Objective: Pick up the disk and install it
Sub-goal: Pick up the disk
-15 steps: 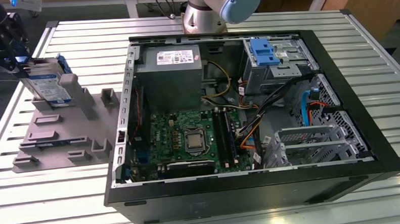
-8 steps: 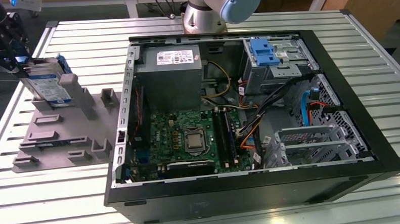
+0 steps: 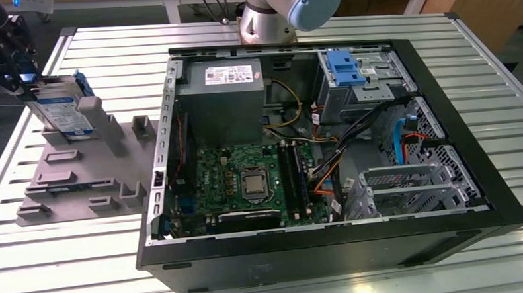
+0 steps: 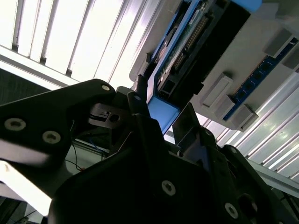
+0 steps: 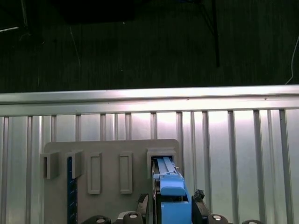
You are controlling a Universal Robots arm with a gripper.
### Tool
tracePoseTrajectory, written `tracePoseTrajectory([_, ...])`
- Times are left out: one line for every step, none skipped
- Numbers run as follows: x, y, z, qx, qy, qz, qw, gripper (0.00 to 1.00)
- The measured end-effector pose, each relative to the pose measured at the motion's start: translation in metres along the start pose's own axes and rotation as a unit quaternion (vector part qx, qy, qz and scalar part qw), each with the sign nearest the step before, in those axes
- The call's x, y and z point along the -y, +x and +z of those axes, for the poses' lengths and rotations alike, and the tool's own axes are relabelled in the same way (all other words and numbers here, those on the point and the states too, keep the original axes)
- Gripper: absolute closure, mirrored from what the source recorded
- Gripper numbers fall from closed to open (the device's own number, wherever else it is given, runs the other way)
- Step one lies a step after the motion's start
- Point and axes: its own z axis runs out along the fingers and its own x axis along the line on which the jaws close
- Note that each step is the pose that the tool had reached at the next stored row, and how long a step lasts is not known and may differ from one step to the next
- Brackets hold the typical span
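Black gripper (image 5: 171, 207) (image 4: 162, 115): in both wrist views we saw it closed on the blue end of the disk (image 5: 169, 185), with one finger (image 5: 198, 201) pressed to each side.
Disk (image 3: 64, 115): it stood on edge in a slot of the grey holder (image 3: 73, 178), at the exterior view's left. We judged it gripped but not yet lifted out.
Direction: the disk lay straight ahead of the gripper, between its tips. Its long axis ran up out of the slot toward the gripper, leaning a little.
Arm (image 3: 269, 17): this was the only arm. Its base stood behind the computer case (image 3: 511, 195), and it reached across to the holder.
Holder: it rested on the slatted metal table (image 3: 73, 267), just beside the case, on the exterior view's left of it.
Case: it lay open on its side, with a green board (image 3: 245, 180), a grey power box (image 3: 220, 105) and a blue bracket (image 3: 342, 67) in the far corner, well apart from the disk.
Writing: the disk had a white-and-blue label and the power box a white sticker (image 3: 229, 74). We could read no print on either.
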Motion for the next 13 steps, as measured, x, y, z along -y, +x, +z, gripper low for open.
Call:
tracePoseTrajectory([0.0, 0.0, 0.0, 0.0, 0.0, 0.0, 1.0, 0.52])
tracePoseTrajectory([0.0, 0.0, -0.0001, 0.0, -0.0001, 0.0, 1.0, 0.52])
tracePoseTrajectory([0.0, 0.0001, -0.0001, 0.0, 0.0, 0.0, 1.0, 0.52])
tracePoseTrajectory([0.0, 0.0001, -0.0001, 0.0, -0.0001, 0.0, 1.0, 0.53])
tracePoseTrajectory([0.0, 0.0001, -0.0001, -0.0001, -0.0001, 0.0, 1.0, 0.53])
tracePoseTrajectory([0.0, 0.0001, -0.0001, 0.0, -0.0001, 0.0, 1.0, 0.53])
tracePoseTrajectory([0.0, 0.0001, -0.0001, 0.0, -0.0001, 0.0, 1.0, 0.6])
tracePoseTrajectory([0.0, 0.0001, -0.0001, -0.0001, -0.0001, 0.0, 1.0, 0.6])
tracePoseTrajectory([0.0, 0.0001, -0.0001, 0.0, -0.0001, 0.0, 1.0, 0.62])
tracePoseTrajectory([0.0, 0.0001, -0.0001, 0.0, -0.0001, 0.0, 1.0, 0.62])
tracePoseTrajectory([0.0, 0.0001, -0.0001, 0.0, -0.0001, 0.0, 1.0, 0.64])
tracePoseTrajectory([0.0, 0.0001, 0.0, 0.0, -0.0001, 0.0, 1.0, 0.64])
tracePoseTrajectory([0.0, 0.0001, -0.0001, 0.0, -0.0001, 0.0, 1.0, 0.64])
